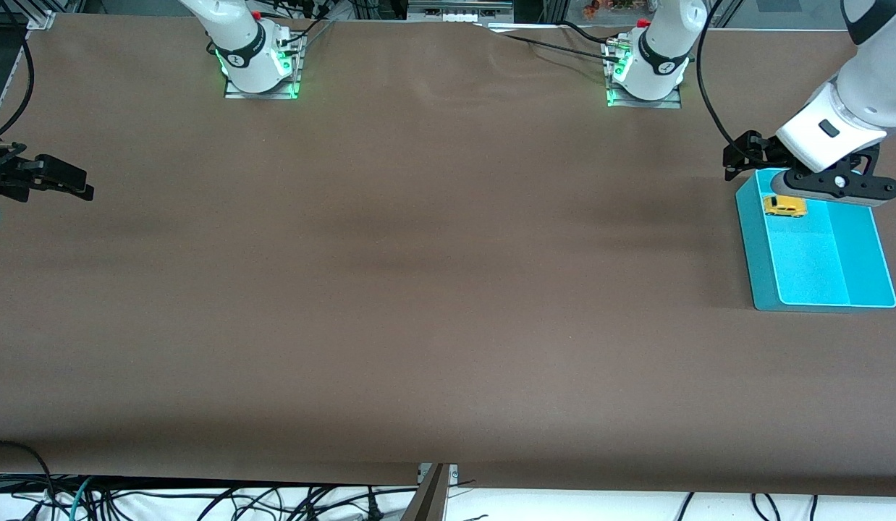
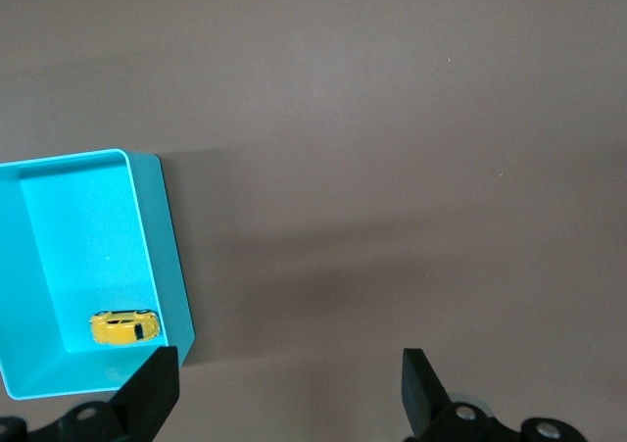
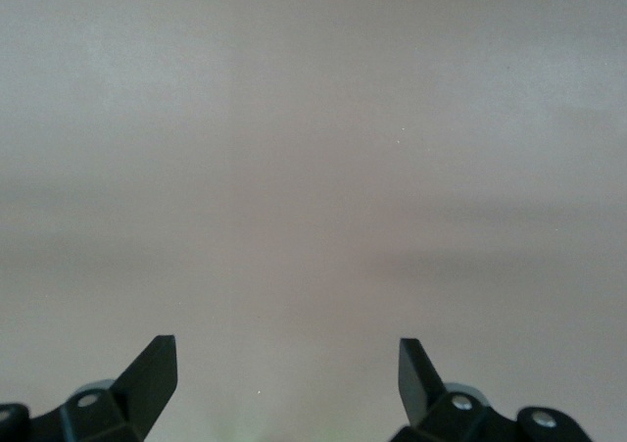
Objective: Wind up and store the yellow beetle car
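Observation:
The yellow beetle car [image 1: 784, 206] lies inside the cyan bin [image 1: 864, 253], at the bin's end farther from the front camera. In the left wrist view the yellow beetle car [image 2: 124, 326] rests on the floor of the cyan bin [image 2: 171, 256], close to a wall. My left gripper [image 1: 734, 159] hangs open and empty over the table, just off that end of the bin. Only bare tablecloth shows between the fingers of the left gripper [image 2: 289, 383]. My right gripper [image 1: 64, 181] waits open and empty at the right arm's end of the table. The right gripper [image 3: 289, 373] has only cloth below it.
A brown cloth [image 1: 433, 275] covers the whole table. The two arm bases [image 1: 256, 65] [image 1: 647, 72] stand along the table's edge farthest from the front camera. Cables [image 1: 202, 499] hang below the edge nearest that camera.

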